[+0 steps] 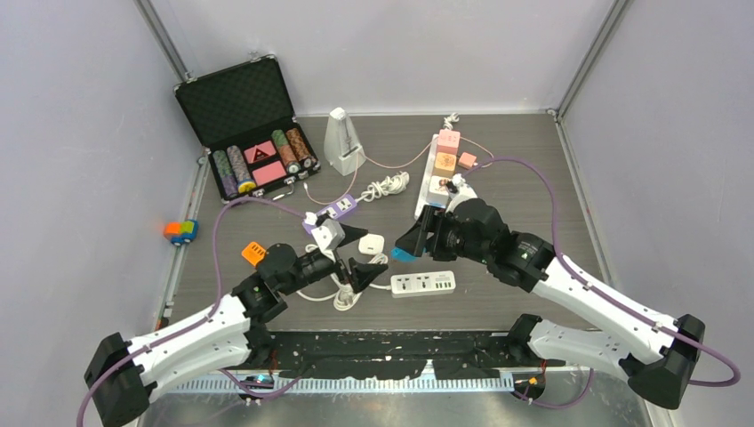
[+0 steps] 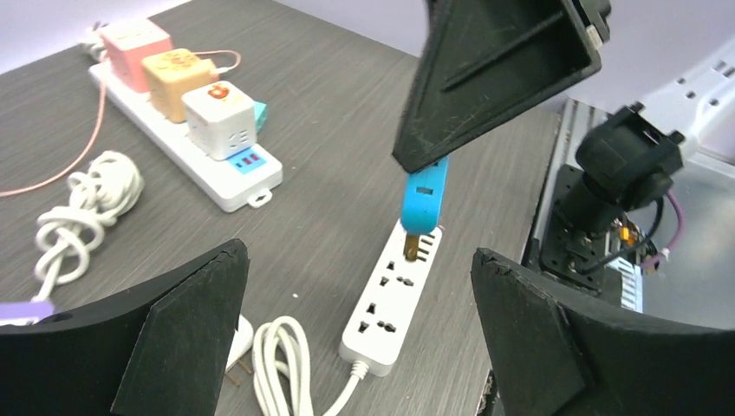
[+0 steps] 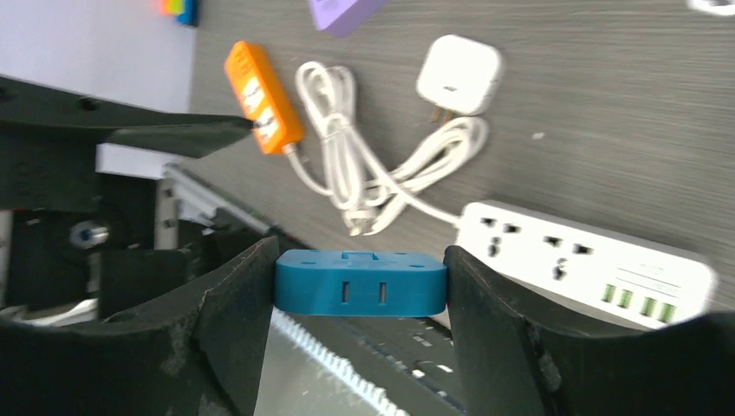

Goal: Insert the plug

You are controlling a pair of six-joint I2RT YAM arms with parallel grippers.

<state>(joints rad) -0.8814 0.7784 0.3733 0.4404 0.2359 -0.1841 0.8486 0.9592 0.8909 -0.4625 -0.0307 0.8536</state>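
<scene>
1. Left fingers (image 2: 182, 338) hang spread wide over the near counter (image 1: 533, 178), gripping nothing, with a loose cable (image 1: 342, 295) under them.
2. Just to their right, the strip (image 1: 423, 284) lies flat with its sockets facing up. The cable leaves its left end.
3. Right fingers (image 3: 227, 329) pinch the plug (image 3: 360, 282) by its two short sides. The plug is blue and its brass prongs point down. It hangs above the strip and sits in no socket; the prongs do not touch the strip.
4. Behind the left fingers, a white charger (image 1: 371, 242) rests on the counter. An orange adapter (image 1: 253, 253) lies to its left and a purple strip (image 1: 331, 212) lies beyond it.
5. Farther back sits a coiled cord (image 1: 387, 187). Beside it, a long strip (image 1: 430, 169) carries pink, orange and white cubes.
6. At the far side stands a white metronome (image 1: 342, 142). An open case (image 1: 233, 102) of chips sits in the far left corner.
7. A small coloured toy (image 1: 180, 231) lies off the counter's left edge.
</scene>
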